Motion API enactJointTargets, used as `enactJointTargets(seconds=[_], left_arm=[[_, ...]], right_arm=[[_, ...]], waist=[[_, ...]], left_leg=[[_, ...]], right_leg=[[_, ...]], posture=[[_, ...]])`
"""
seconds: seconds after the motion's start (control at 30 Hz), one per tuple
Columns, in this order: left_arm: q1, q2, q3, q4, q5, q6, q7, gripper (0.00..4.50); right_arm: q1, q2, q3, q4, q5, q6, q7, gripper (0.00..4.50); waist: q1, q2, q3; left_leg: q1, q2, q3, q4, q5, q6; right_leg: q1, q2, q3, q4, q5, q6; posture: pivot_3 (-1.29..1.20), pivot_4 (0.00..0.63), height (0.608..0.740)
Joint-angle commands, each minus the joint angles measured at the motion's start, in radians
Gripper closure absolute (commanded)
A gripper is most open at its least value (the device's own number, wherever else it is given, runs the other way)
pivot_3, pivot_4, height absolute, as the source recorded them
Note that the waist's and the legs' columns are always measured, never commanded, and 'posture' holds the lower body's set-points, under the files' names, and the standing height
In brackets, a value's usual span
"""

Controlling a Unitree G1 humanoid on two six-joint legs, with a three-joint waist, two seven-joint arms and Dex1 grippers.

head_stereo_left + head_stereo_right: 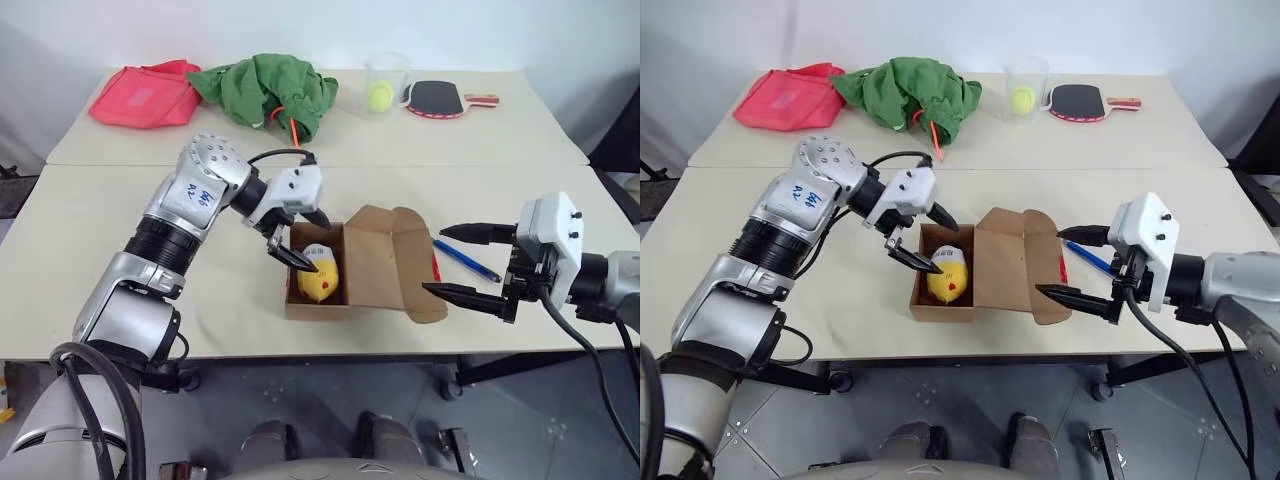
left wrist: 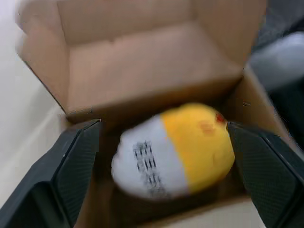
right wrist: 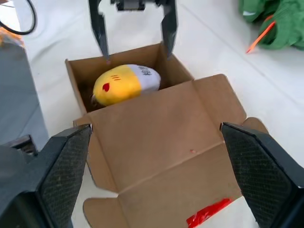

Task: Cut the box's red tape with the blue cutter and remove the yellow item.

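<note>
The brown box (image 1: 375,272) stands open near the table's front edge, its lid flap folded out to the right. The yellow item (image 1: 320,284), an egg-shaped yellow and white toy with a small red mark, lies inside the box (image 3: 76,76). My left gripper (image 1: 318,244) hovers open over the box's left side, one finger on each side of the toy (image 2: 190,147), not touching it. A strip of red tape (image 3: 209,213) clings to the flap's edge. The blue cutter (image 1: 467,260) lies on the table right of the box. My right gripper (image 1: 436,260) is open and empty beside the flap.
At the back of the table are a pink-red bag (image 1: 145,95), a green cloth (image 1: 265,88) with an orange stick (image 1: 294,128), a clear cup holding a tennis ball (image 1: 383,88), and a black paddle (image 1: 435,98). The table's front edge (image 1: 300,350) runs just below the box.
</note>
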Motion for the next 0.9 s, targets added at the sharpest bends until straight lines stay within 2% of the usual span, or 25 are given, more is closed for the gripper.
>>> enactJointTargets(seconds=[0.03, 0.3, 0.33, 0.4, 0.8, 0.9], left_arm=[[-0.027, 0.01, -0.068, 0.015, 0.034, -0.101, -0.112, 0.04], [-0.021, -0.031, -0.132, 0.103, 0.095, -0.234, -0.094, 0.04], [-0.027, -0.047, -0.136, 0.121, 0.104, -0.232, -0.087, 0.2], [-0.038, -0.07, -0.134, 0.144, 0.11, -0.222, -0.083, 0.59], [-0.094, -0.084, -0.043, 0.143, 0.065, -0.151, -0.092, 3.92], [-0.11, -0.082, -0.015, 0.128, 0.049, -0.109, -0.091, 4.47]], right_arm=[[0.015, 0.01, -0.054, -0.062, 0.02, 0.008, -0.048, 0.0], [0.029, 0.016, -0.055, -0.091, 0.029, 0.021, -0.101, 0.0], [0.027, 0.014, -0.054, -0.089, 0.029, 0.02, -0.102, 0.0], [0.021, 0.008, -0.053, -0.081, 0.026, 0.016, -0.099, 0.0], [-0.042, -0.017, -0.023, -0.017, -0.003, -0.002, -0.049, 0.0], [-0.057, -0.021, -0.017, 0.0, -0.008, -0.006, -0.034, 0.0]], waist=[[0.001, 0.0, 0.0], [-0.001, 0.0, 0.0], [-0.001, 0.0, 0.0], [0.001, 0.0, 0.0], [0.0, 0.0, 0.0], [-0.001, 0.0, 0.0]], left_leg=[[0.0, 0.0, 0.0, 0.0, 0.0, 0.0], [0.0, 0.0, 0.0, 0.001, 0.0, 0.0], [0.0, 0.0, 0.0, 0.001, 0.0, 0.0], [0.0, 0.0, 0.0, 0.001, 0.0, 0.0], [0.0, 0.001, -0.001, 0.002, 0.0, 0.001], [0.0, 0.001, -0.001, 0.002, 0.0, 0.001]], right_leg=[[0.0, 0.0, 0.0, 0.0, 0.0, 0.0], [0.0, 0.0, 0.0, 0.001, 0.0, 0.0], [0.0, 0.0, 0.0, 0.001, 0.0, 0.0], [0.0, 0.0, 0.0, 0.001, 0.0, 0.0], [0.0, 0.0, 0.0, 0.001, 0.0, -0.001], [0.0, 0.0, 0.0, 0.001, 0.0, -0.001]], posture=[[0.0, 0.15, 0.74], [0.0, 0.15, 0.74], [0.0, 0.15, 0.74], [0.0, 0.15, 0.74], [0.0, 0.15, 0.74], [0.0, 0.15, 0.74]])
